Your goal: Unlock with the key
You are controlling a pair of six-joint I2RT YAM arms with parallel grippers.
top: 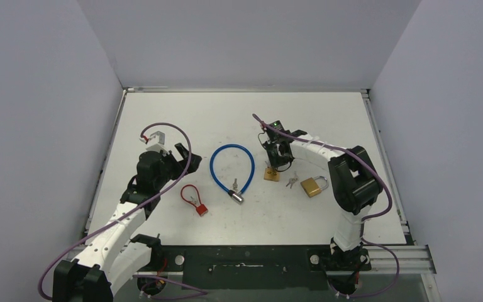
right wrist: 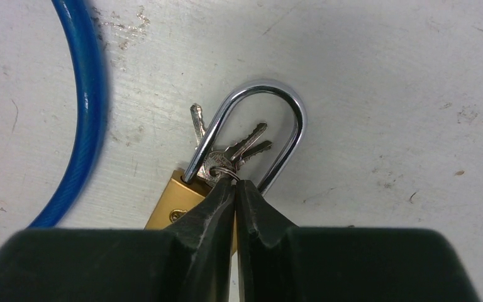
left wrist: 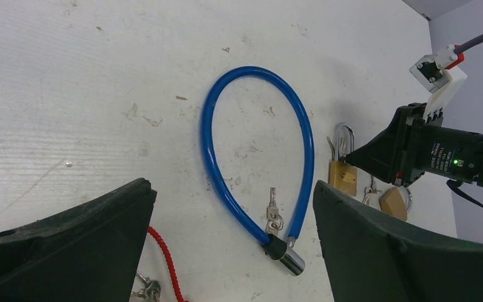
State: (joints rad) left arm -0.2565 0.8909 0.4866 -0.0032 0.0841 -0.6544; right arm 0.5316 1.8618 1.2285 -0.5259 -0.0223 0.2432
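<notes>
Just at right pincer (right wrist: pixel 234 184) tips: keys (right wrist: pixel 242 150).

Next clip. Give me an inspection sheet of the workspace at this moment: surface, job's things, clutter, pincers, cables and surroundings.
Surface: white table, scuffed and speckled.
Job's things: brass padlock lying flat, bunch of keys lying within its shackle.
Clutter: blue cable lock; red cable lock; second brass padlock with loose keys beside it.
Pincers: left pincer wide open, holding nothing. Right pincer shut, tips at the bunch of keys; whether it pinches them cannot be told.
Cables: purple cable looped along each arm, not lying on any lock.
Surroundings: plain pale walls on three sides; metal rails along the table's edges, dark strip with the arm mounts at the front.
</notes>
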